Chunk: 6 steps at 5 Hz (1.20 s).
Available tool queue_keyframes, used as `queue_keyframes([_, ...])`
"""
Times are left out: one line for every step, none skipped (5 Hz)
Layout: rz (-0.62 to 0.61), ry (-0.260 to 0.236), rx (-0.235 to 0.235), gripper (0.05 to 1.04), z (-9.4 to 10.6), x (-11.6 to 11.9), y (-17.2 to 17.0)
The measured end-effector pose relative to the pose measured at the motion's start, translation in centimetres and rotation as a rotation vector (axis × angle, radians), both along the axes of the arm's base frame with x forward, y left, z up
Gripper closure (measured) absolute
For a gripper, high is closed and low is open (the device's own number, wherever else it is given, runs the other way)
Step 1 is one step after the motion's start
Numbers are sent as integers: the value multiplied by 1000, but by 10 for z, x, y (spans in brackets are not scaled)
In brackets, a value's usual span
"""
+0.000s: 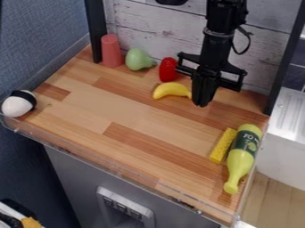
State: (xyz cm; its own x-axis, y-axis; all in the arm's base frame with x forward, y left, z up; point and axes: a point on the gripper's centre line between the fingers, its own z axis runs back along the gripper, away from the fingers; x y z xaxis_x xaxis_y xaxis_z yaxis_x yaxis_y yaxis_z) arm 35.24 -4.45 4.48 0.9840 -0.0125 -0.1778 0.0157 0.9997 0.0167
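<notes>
Okay, narrow at the pincer (202, 99), right by the toy banana (171, 90) on the wooden countertop (89, 102), with no clear hold; perhaps liable to spin it with a sideways nudge, even into the red toy (168, 70) behind.

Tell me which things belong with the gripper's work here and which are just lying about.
Likely in play:
- Gripper
- Yellow banana, right by the gripper

Lying about:
- Red toy
- Green pear-shaped toy
- Pink cylinder
- Yellow block
- Bottle, beside the block
- Black-and-white ball
</notes>
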Motion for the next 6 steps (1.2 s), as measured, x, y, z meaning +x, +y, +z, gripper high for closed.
queue_keyframes([-131,11,-7,862,1,0,4])
queue_keyframes([-309,-21,-23,599,15,14,18])
queue_keyframes([-466,-7,-33,300,19,21,25])
queue_keyframes([-534,-15,-32,92,29,29,33])
queue_keyframes([-481,-3,-29,82,28,30,40])
queue_keyframes([-370,-3,-23,83,25,30,43])
